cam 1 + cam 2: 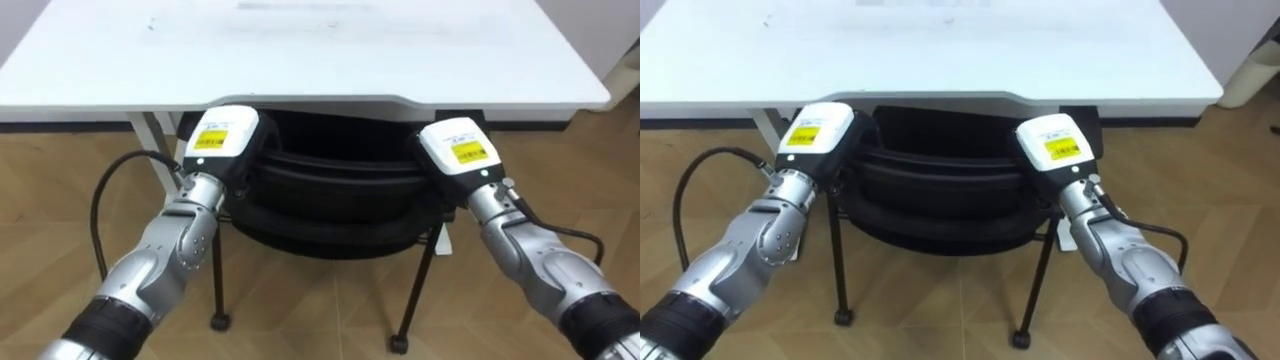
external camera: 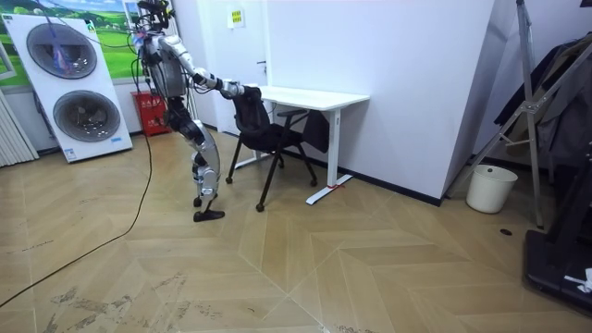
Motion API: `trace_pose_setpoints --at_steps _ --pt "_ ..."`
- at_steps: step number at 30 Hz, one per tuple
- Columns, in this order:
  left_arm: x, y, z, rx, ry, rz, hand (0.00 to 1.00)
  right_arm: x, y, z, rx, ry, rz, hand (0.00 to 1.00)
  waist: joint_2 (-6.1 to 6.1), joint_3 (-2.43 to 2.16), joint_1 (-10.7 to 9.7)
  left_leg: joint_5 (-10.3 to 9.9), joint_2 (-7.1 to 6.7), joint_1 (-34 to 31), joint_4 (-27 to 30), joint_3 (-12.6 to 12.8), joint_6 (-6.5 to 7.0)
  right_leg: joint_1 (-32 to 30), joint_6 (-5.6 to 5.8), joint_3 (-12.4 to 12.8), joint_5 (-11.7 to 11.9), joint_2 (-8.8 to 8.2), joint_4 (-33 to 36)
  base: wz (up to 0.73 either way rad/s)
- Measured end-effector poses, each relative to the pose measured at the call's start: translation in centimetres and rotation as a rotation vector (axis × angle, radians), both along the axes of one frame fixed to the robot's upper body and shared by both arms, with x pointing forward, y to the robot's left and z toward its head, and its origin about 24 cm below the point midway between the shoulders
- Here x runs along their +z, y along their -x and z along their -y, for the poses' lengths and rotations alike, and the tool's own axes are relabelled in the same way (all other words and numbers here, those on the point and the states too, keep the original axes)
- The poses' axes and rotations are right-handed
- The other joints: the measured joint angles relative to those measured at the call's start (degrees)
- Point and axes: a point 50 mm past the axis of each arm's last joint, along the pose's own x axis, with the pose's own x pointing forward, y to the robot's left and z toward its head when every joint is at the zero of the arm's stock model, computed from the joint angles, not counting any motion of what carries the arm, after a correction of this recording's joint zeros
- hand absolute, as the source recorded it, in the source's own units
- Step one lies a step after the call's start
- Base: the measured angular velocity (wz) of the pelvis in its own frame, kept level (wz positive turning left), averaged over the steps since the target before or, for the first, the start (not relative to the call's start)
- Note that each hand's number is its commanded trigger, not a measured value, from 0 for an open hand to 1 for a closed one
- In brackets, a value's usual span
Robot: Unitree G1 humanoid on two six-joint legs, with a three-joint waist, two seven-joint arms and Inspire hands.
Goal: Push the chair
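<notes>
A black chair (image 1: 330, 195) stands with its seat partly under the white desk (image 1: 300, 50); its backrest top lies just below the desk's near edge. My left hand (image 1: 222, 140) rests against the backrest's left upper corner and my right hand (image 1: 458, 148) against its right upper corner, backs of both facing up. In the room view I stand behind the chair (image 2: 268, 134), about upright with both arms stretched out to its back at the desk (image 2: 314, 96).
The desk's white legs (image 1: 160, 145) flank the chair. Two stacked washing machines (image 2: 74, 88) and a red item (image 2: 153, 111) stand behind me. A white bucket (image 2: 488, 188) and a rack (image 2: 546, 111) are at the room view's right. Open wood floor lies around.
</notes>
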Motion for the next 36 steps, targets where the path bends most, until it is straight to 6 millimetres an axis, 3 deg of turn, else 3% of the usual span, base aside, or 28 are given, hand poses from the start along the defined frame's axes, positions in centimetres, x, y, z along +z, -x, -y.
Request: trace_pose_setpoints --at_steps 1,2,3,15,22,26,28,32,34,36 --pt "0.0 0.0 0.0 0.0 0.0 0.002 0.75 0.0 0.0 0.0 -0.001 -0.001 0.003 0.0 0.0 0.0 0.0 -0.1 -0.07 0.1 0.0 0.0 0.09 -0.1 0.06 0.2 0.0 -0.12 0.0 -0.12" --pt "0.1 -0.1 0.0 0.0 0.001 0.004 0.42 0.2 -0.1 0.0 -0.003 -0.004 0.01 0.0 -0.01 0.01 0.0 -0.1 -0.6 0.2 -0.3 0.6 0.17 -0.2 0.2 0.5 0.1 -0.41 0.0 -0.13" --pt "0.1 -0.1 0.0 0.001 0.003 0.006 0.0 0.3 -0.3 0.0 -0.005 -0.01 0.015 0.0 0.0 0.01 0.0 -0.3 -0.66 0.7 -1.0 0.7 0.41 -0.4 0.44 1.0 0.2 -0.62 -0.1 -0.14" --pt "1.4 -0.5 1.6 -0.01 0.18 0.013 0.0 1.1 -1.6 0.4 -0.129 -0.048 0.039 0.0 0.28 0.05 0.8 -0.8 -1.69 1.3 -4.2 2.1 1.43 -0.7 2.08 2.7 2.0 -0.77 -2.9 -0.06" --pt "1.8 -0.5 1.8 -0.018 0.202 0.021 0.0 1.6 -1.8 0.1 -0.123 -0.056 0.043 0.0 0.12 0.05 0.7 -0.8 -1.69 1.7 -4.7 2.8 1.55 -1.0 2.17 3.3 2.2 -0.77 -3.2 -0.04" --pt "3.3 -1.2 2.5 -0.05 0.201 0.062 0.0 2.1 -2.3 0.1 -0.114 -0.051 0.033 0.0 0.12 0.01 0.6 -0.8 -1.55 1.5 -4.5 2.9 1.6 -1.4 2.03 3.5 2.5 -0.73 -3.0 0.0" --pt "3.8 -1.3 2.4 -0.063 0.171 0.079 0.0 2.8 -2.5 0.2 -0.096 -0.038 0.027 0.0 0.11 -0.04 0.6 -0.7 -1.47 0.8 -4.2 2.9 1.66 -2.0 1.92 3.5 2.5 -0.73 -2.7 0.0" --pt "6.3 -1.9 2.2 -0.142 0.004 0.136 0.0 5.7 -2.9 2.4 -0.021 0.082 0.024 0.0 -0.18 -0.11 2.5 0.6 -1.75 0.3 -4.7 2.9 1.79 -2.6 1.41 3.0 3.8 -0.35 -3.2 0.0" --pt "6.8 -2.0 1.7 -0.169 -0.05 0.151 0.0 6.9 -3.0 2.7 0.012 0.105 0.046 0.0 -0.37 0.0 2.6 1.2 -1.61 0.4 -5.4 2.3 1.56 -2.3 1.15 3.0 4.6 0.46 -4.4 0.0" --pt "8.4 -1.6 1.5 -0.233 -0.169 0.222 0.0 9.6 -3.0 4.3 0.021 0.19 0.088 0.0 -0.57 0.03 2.6 2.8 -1.57 0.4 -7.2 1.3 1.3 -1.6 0.77 2.3 6.4 1.61 -7.4 0.07"
